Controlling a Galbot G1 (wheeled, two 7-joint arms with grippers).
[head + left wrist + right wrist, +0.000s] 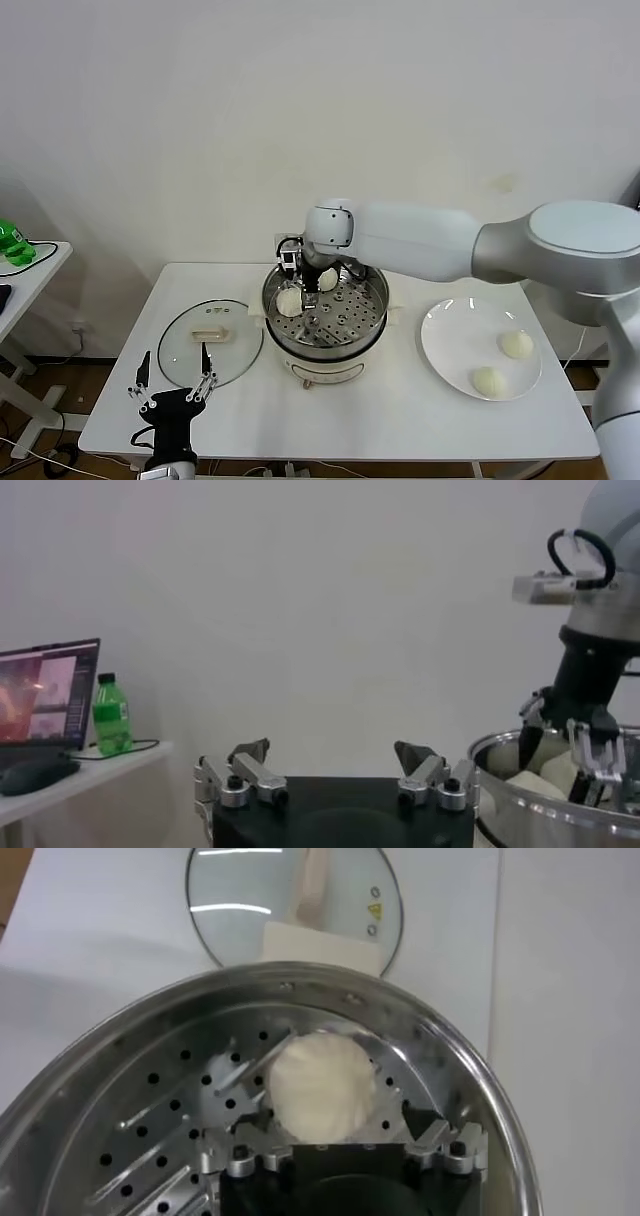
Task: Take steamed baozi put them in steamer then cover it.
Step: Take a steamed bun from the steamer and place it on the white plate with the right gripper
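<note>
— Looking down from the head camera, what did we see on the white table [330, 420]?

— We saw the round shiny steel steamer [372, 322] on its cream-white electric base, mid-table. Our right gripper [312, 283] reached down into the pot from above, its fingers spread apart and pinching nothing.

— And the small round cream-white steamed baozi?

— We counted 4. 2 lay on the perforated tray inside the steamer: 1 bun [289, 301] on the pot's left side, just beside the right gripper, and another bun [328, 279] toward the back, partly hidden behind the gripper. The other 2 rested on the flat round white plate [450, 340] to the right of the steamer, 1 farther back [516, 344] and 1 nearer the front edge [487, 381], a little apart from each other.

— What did the right wrist camera add?

— It showed 1 bun [320, 1086] sitting on the perforated tray between the spread fingertips [236, 1160]; whether they touched the bun, we could not tell.

— The cover?

— The round clear glass lid [185, 350] with its metal rim and cream rectangular handle lay flat on the table just left of the steamer.

— Our left gripper?

— Our left gripper [172, 385] hovered near the table's front-left edge, in front of the lid, fingers spread wide and empty. Its wrist camera also caught a green plastic bottle [111, 715] and an open laptop [47, 695] on a side table.
</note>
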